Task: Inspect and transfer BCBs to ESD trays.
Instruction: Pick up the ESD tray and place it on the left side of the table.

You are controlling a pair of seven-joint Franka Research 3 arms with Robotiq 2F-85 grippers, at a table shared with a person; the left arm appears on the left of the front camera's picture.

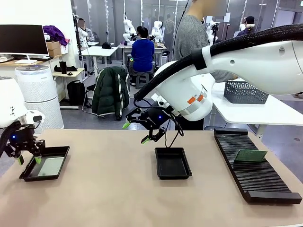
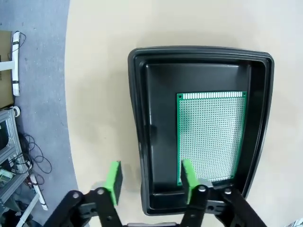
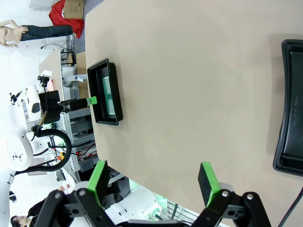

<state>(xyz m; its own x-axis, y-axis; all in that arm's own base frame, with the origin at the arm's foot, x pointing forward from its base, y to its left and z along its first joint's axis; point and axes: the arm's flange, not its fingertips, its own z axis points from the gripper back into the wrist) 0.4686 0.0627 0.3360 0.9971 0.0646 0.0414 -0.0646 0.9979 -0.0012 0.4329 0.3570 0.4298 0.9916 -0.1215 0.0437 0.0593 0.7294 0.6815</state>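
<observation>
One green BCB [image 2: 211, 135] lies flat in the left ESD tray [image 1: 29, 176], also seen as a green BCB [image 1: 49, 166] in the front view. My left gripper [image 1: 27, 158] hovers open just above that tray's near-left rim [image 2: 135, 118], nothing between its fingers [image 2: 113, 179]. The other ESD tray [image 1: 173, 162] sits at mid-table with nothing in it. My right gripper [image 1: 138, 133] hangs open above the table, left of and behind that tray [image 3: 289, 109]. Another BCB [image 1: 250, 155] stands in the long black rack [image 1: 253, 165] at the right.
A person in a grey top [image 1: 193, 33] stands beyond the table behind my right arm. A dark mesh basket [image 1: 245, 91] sits on a white table at the back right. The tan tabletop [image 1: 104, 189] lies open between the trays.
</observation>
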